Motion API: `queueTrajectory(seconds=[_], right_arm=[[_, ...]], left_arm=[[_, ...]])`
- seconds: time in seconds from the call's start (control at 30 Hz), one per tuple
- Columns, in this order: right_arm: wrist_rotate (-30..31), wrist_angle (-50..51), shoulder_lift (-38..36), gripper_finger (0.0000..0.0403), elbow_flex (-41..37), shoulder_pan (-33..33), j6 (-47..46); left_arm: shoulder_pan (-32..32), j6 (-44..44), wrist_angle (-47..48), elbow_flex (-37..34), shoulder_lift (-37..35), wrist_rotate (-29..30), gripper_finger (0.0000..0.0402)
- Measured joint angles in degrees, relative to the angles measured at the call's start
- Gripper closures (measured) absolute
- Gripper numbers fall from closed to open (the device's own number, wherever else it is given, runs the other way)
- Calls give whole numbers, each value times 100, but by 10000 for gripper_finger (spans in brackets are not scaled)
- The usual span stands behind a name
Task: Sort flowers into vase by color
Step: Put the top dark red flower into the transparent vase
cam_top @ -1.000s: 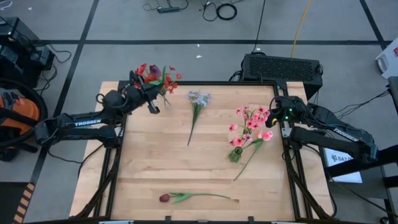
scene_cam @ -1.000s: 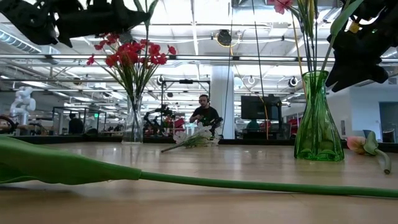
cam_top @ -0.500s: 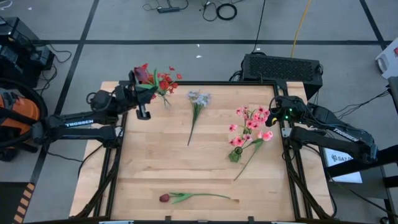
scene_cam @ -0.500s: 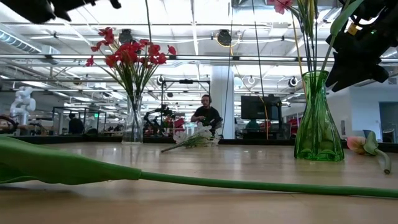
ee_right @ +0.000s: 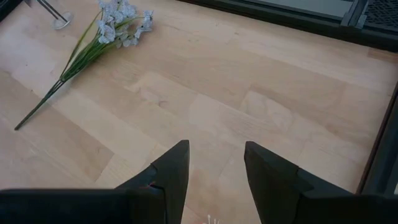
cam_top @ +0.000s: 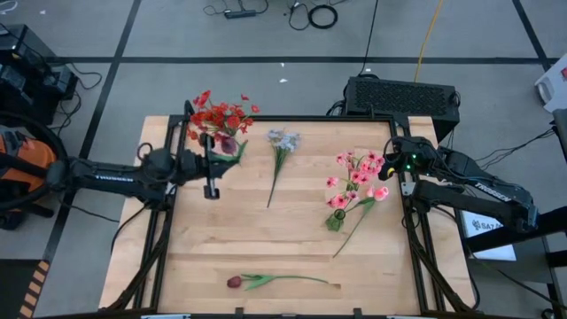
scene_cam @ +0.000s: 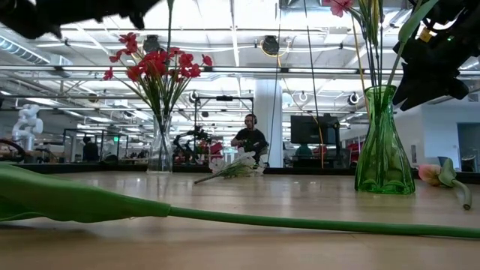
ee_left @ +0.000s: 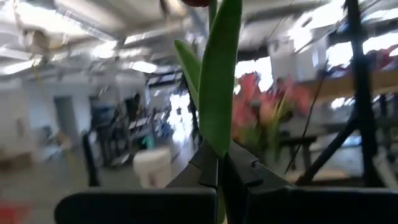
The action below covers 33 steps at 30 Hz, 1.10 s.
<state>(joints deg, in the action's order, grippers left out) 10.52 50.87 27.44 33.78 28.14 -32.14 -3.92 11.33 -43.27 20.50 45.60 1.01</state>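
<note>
A pale wooden tabletop (cam_top: 266,239) carries the flowers. Nearest lies a dark red tulip (cam_top: 234,282). Farther in, the left gripper (cam_top: 211,188) is clamped on a stem (ee_left: 219,93) beside the red clusters (cam_top: 217,117); the right gripper (ee_right: 214,163), fingers apart, waits by the pink blossoms (cam_top: 356,177). A grey-blue bunch (cam_top: 283,140) lies between.

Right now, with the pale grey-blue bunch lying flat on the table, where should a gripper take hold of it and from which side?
Grip the pale grey-blue bunch on its bare green stem, roughly midway, coming straight down from above with the fingers straddling it. The stem lies flat and thin on the wooden table, clear of other things, while the blossom head is bushy and likely crushable. The right gripper, open, looks towards it.
</note>
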Motion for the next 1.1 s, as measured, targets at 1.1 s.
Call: queueTrajectory(seconds=[1.1], right_arm=[[199,-2,2,255,0,2,-430]], left_arm=[[-2990,98,-2416,-906,578,-1046,400]])
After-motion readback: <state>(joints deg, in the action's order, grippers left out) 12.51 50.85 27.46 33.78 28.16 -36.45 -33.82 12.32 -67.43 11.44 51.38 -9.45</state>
